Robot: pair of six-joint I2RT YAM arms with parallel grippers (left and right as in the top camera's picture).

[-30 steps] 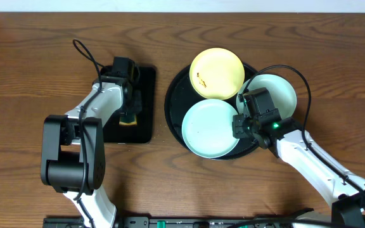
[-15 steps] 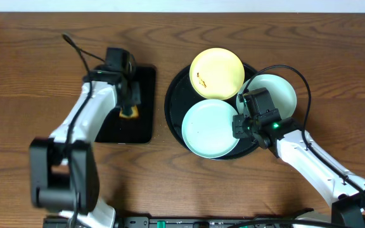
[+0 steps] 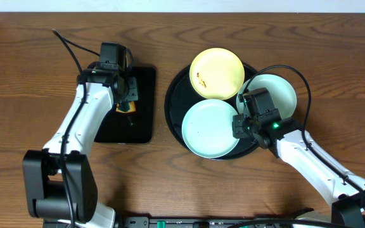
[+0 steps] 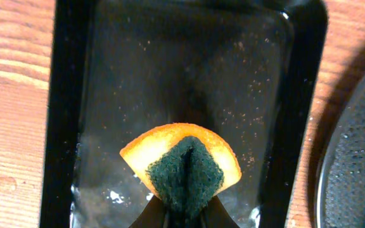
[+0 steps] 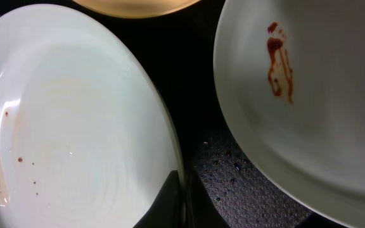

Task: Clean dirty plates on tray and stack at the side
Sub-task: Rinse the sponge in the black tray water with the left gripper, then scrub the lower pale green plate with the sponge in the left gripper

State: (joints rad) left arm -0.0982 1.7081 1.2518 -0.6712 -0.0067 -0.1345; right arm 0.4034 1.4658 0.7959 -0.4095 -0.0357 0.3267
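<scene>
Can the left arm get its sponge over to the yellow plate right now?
Probably yes. The left gripper holds the sponge over the small black tray, and nothing stands between it and the yellow plate. The right gripper sits farther right, on the near mint plate's rim.

Three plates crowd the round tray (image 3: 175, 101): the yellow plate (image 3: 217, 73) at 12 o'clock, the front mint plate (image 3: 209, 128) at 6 and the right mint plate (image 3: 277, 92) at 3. Bare tray shows only as a crescent at 9 and a narrow gap between the mint plates. The right claw (image 5: 183, 193), pinching the front mint plate's rim, fills that gap, and its arm and cable block 4 o'clock. A strip of worktop (image 3: 160, 63) lies open beside the rectangular tray (image 3: 141, 126), where the left claw (image 4: 182, 212) grips a sponge (image 4: 182, 166).
</scene>
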